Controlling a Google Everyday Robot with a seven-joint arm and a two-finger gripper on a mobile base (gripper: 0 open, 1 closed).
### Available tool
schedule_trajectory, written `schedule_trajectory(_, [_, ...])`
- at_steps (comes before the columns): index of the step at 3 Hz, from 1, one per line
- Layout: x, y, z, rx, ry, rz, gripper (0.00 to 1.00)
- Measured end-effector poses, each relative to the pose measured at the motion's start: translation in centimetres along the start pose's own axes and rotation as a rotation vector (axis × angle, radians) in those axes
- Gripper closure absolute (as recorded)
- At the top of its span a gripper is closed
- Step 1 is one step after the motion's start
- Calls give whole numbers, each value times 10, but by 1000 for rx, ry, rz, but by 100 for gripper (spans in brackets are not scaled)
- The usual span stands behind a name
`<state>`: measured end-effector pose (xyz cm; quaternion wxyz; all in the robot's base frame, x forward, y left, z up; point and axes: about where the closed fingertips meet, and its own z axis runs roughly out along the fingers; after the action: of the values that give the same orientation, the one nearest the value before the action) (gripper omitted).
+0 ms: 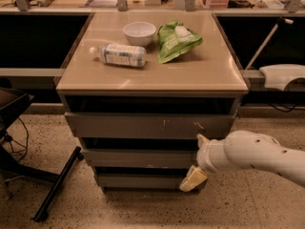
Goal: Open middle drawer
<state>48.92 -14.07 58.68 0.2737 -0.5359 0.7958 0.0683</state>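
The middle drawer (pixel 138 158) is the grey handleless front second from the top in the low cabinet, and it looks pushed in. The scratched grey front (pixel 143 125) is above it and a plain grey front (pixel 138 181) below. My gripper (pixel 198 159) reaches in from the right at the right end of the middle drawer front. One pale fingertip (pixel 202 140) is at the gap above that front. The other (pixel 193 178) hangs lower, in front of the bottom drawer. The fingers are apart, holding nothing.
On the tan cabinet top (pixel 157 78) lie a white bowl (pixel 139 33), a plastic bottle (pixel 119 55) on its side and a green bag (pixel 176 41). A black chair base (pixel 55 187) stands on the speckled floor at left. A white object (pixel 283 75) sticks out at right.
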Motion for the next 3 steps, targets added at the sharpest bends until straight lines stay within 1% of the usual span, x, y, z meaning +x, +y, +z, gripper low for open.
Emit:
schedule_trajectory(1, [-1, 1, 0, -2, -2, -1, 0])
schedule_trajectory(2, [7, 9, 29, -86, -30, 46, 0])
schedule_trajectory(3, [8, 17, 85, -228, -94, 133, 0])
